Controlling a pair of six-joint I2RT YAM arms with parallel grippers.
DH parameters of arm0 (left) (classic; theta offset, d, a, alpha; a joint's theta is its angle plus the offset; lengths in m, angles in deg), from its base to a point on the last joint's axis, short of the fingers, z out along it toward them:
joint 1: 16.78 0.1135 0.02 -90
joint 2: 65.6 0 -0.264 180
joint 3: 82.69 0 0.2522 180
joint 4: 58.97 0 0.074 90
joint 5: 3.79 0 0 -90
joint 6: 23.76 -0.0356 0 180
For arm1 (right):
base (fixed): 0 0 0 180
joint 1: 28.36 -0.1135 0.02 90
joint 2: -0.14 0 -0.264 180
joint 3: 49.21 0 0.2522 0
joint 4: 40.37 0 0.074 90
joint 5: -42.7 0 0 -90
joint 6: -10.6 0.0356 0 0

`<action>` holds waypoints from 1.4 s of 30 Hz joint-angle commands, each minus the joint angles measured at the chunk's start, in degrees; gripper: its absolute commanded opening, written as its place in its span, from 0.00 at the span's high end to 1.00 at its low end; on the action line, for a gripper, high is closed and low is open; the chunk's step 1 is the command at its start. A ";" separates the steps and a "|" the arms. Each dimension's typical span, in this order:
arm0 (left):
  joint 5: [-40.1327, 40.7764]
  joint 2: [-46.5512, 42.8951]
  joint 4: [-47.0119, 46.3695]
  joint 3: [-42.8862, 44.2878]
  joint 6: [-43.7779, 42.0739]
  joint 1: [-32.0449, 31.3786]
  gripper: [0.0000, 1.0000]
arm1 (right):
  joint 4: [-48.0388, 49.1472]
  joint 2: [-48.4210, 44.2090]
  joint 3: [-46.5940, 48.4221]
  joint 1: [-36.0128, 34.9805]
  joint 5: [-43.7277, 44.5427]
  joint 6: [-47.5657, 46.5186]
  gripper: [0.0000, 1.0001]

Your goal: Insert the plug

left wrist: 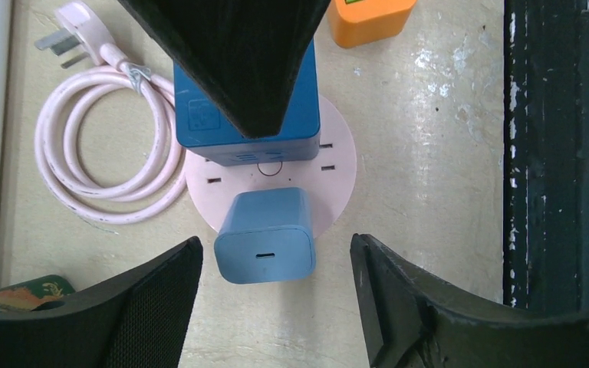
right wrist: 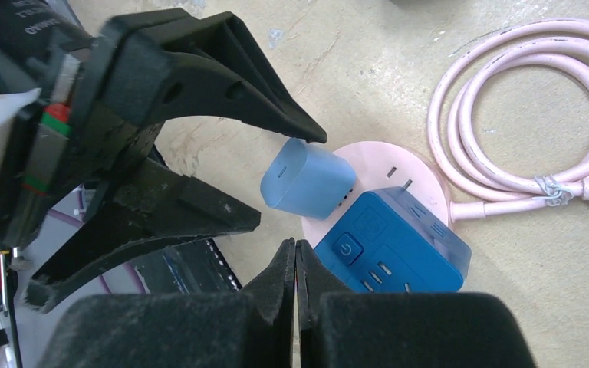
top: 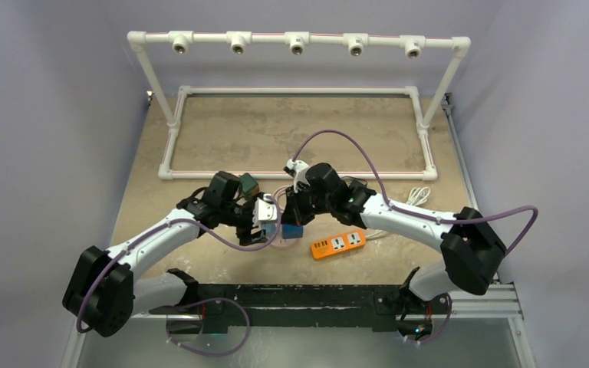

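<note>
Seen from above, both arms reached inward over the middle of the table (top: 276, 138). The left end effector (top: 271, 224) and the right end effector (top: 294, 218) were almost touching, just left of an orange power strip (top: 338, 244) (the things beneath them were too crowded to read from up there).

In the left wrist view, the light blue plug (left wrist: 264, 234) stood on the near edge of a round pink socket base (left wrist: 337, 161). The left fingers (left wrist: 161, 291) were spread wide on either side of it with a gap to each, released and grasping nothing. Just beyond the plug on the same base sat a dark blue cube adapter (left wrist: 199, 115), with the right end effector's tip over it. A coiled pink cord (left wrist: 69, 153) lay beside the base.

In the right wrist view, the right fingers were clenched tight with nothing between them. The plug sat against the rim of the base, its prongs out of sight.

The insertion looked done or nearly so. What came next was closing the left fingers on the plug.
</note>
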 commanded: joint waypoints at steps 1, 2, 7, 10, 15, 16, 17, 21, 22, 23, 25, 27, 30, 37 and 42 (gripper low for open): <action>-2.41 1.92 1.46 2.24 -3.16 0.46 0.31 | -0.05 -2.99 -0.94 -0.27 1.11 -0.58 1.00; -2.34 2.14 1.58 2.32 -3.50 0.59 0.32 | -0.39 -3.34 -0.96 -0.28 1.64 -0.54 1.00; -2.77 2.49 1.38 2.90 -3.73 1.08 0.47 | -1.87 -4.70 -1.29 -0.13 3.80 -0.41 1.00; -3.42 2.24 0.79 2.87 -3.15 1.08 0.52 | -2.86 -4.12 -1.44 -0.02 4.64 -0.32 1.00; -3.61 3.10 0.12 2.77 -3.14 1.08 0.54 | -5.04 -2.50 -1.33 -0.01 6.68 -0.14 1.00; -3.58 3.33 -0.29 2.77 -3.16 1.08 0.54 | -5.42 -2.30 -1.34 0.03 7.04 -0.14 1.00; -3.63 3.74 -0.58 2.79 -3.14 1.08 0.54 | -5.86 -2.08 -1.35 -0.01 7.46 -0.14 1.00; -3.75 5.11 -1.97 3.24 -2.90 1.08 0.54 | -7.14 -1.07 -1.50 -0.01 7.94 -0.61 1.00; -3.80 5.54 -2.12 3.43 -2.83 1.08 0.54 | -7.08 -1.04 -1.62 -0.01 7.86 -0.67 1.00; -3.93 5.80 -2.32 3.55 -2.77 1.08 0.54 | -7.06 -0.97 -1.76 -0.01 7.93 -0.67 1.00; -4.22 6.29 -3.14 3.56 -2.55 1.04 0.55 | -7.01 -0.68 -1.94 -0.01 7.96 -0.79 1.00; -4.49 6.56 -3.76 3.56 -2.35 1.00 0.55 | -6.68 -0.39 -2.12 -0.01 7.77 -1.09 1.00; -4.61 6.97 -4.11 3.94 -2.11 0.93 0.55 | -6.60 0.11 -2.64 -0.01 7.76 -1.12 1.00; -4.74 7.90 -4.28 4.51 -2.40 0.07 0.55 | -6.99 0.25 -2.86 0.01 7.94 -0.77 1.00; -3.96 8.68 -4.82 4.53 -2.57 -0.50 0.54 | -7.32 -0.03 -3.26 -0.01 8.03 -0.49 1.00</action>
